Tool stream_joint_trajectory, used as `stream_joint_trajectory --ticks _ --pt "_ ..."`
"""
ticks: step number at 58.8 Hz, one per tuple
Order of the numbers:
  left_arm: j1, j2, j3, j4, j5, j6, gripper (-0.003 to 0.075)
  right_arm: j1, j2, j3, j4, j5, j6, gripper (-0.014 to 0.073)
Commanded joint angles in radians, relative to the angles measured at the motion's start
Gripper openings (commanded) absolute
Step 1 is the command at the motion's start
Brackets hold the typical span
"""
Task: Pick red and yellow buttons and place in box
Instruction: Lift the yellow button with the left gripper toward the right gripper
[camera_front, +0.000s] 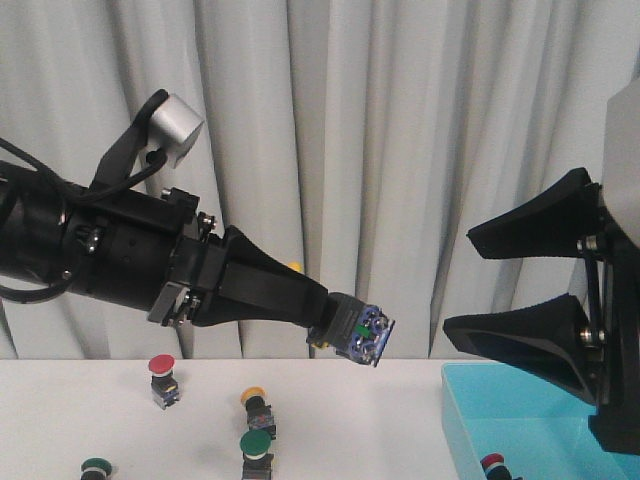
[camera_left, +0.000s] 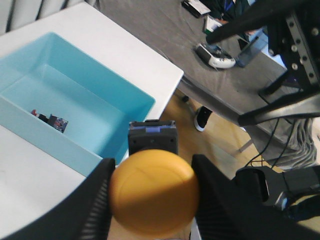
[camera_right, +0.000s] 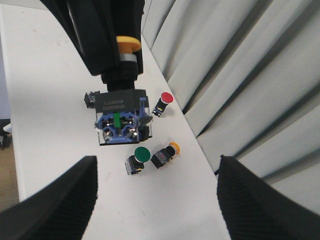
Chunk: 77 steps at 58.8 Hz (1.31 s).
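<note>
1. Near edge of the desk (camera_front: 60, 400): a green-capped button (camera_front: 96, 466) sat toward the left near corner, a second green-capped button (camera_front: 256, 447) closer to the middle.
2. Just behind that second green one stood a yellow button on the desk (camera_front: 257, 403); a red button (camera_front: 163, 378) stood further left and back. All four were apart from each other, none touched by a gripper.
3. Right near corner: the box (camera_front: 470, 420), cyan, low walls. One red-capped button in the box (camera_front: 493, 464) lay on its floor by the left wall.
4. Left gripper (camera_front: 352, 335) was raised well above the desk, arm stretched level toward the right, tips short of the box's left wall. Jaws were clamped on a held yellow button (camera_left: 153, 192), cap toward the wrist camera, blue terminal end pointing out past the fingertips.
5. Right gripper (camera_front: 520, 285) hung above the box's right side, tips pointing left at the left gripper. Jaws were spread wide, nothing between them.
6. Far edge: grey curtain (camera_front: 400, 120) ran along the whole back of the desk.
7. Air between the held button and the box was clear; both grippers were well apart.
</note>
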<state>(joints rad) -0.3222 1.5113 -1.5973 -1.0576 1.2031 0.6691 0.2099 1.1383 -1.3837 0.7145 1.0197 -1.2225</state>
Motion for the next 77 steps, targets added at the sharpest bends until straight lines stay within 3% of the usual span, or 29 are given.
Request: stream_joint_trajectory --ticks 1,12,24,52,77 --pt "-0.001 -0.037 -0.029 -0.094 -0.015 0.005 -0.0002 0.019 -0.01 -0.026 0.044 -0.036 -0.038 0.0487" --pt "-0.001 -0.037 -0.029 -0.202 -0.051 -0.057 0.0001 0.141 -0.009 -0.026 -0.051 -0.065 -0.089 0.0487" --pt "-0.001 -0.037 -0.029 -0.207 -0.073 -0.132 0.0005 0.202 -0.001 -0.026 -0.198 -0.158 0.004 0.0487" --pt "-0.001 -0.037 -0.029 -0.2 -0.113 -0.133 0.0005 0.202 0.034 -0.026 -0.186 -0.224 -0.008 0.0487" --pt "-0.001 -0.035 -0.029 -0.171 -0.121 -0.181 0.001 0.202 0.053 -0.026 -0.116 -0.259 -0.11 0.0487"
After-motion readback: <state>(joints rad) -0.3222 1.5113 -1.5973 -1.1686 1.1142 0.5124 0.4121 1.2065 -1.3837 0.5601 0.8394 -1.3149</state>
